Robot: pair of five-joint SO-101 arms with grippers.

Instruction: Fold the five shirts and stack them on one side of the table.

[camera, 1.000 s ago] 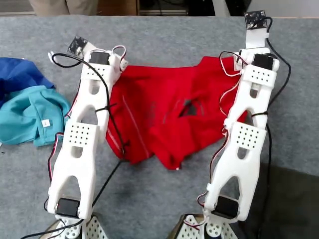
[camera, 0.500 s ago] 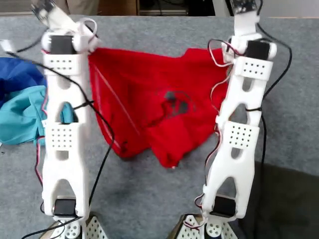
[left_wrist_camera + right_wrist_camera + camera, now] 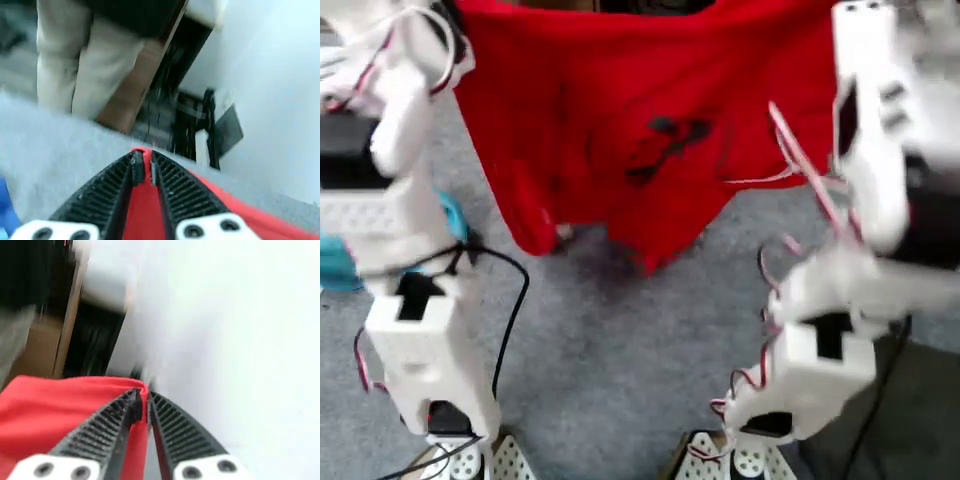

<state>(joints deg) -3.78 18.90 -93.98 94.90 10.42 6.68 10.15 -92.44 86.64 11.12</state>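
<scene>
**RED SHIRT HELD ALOFT BY BOTH END EFFECTORS**

The left end effector (image 3: 142, 172) is closed narrow, and an edge of the red shirt (image 3: 640, 130) is pinched between its ribbed fingers (image 3: 107, 187). The right end effector (image 3: 141, 407) is clamped in the same way on another edge of the shirt. The shirt is spread between the two and hangs below them over the grey, felt-like desk (image 3: 620, 380). Whether its lower hem touches the desk cannot be told. A teal shirt (image 3: 332, 268) lies on the desk below the left end effector. Dark shelving (image 3: 172, 120) and a white wall (image 3: 270, 75) are seen beyond the left end effector.
</scene>
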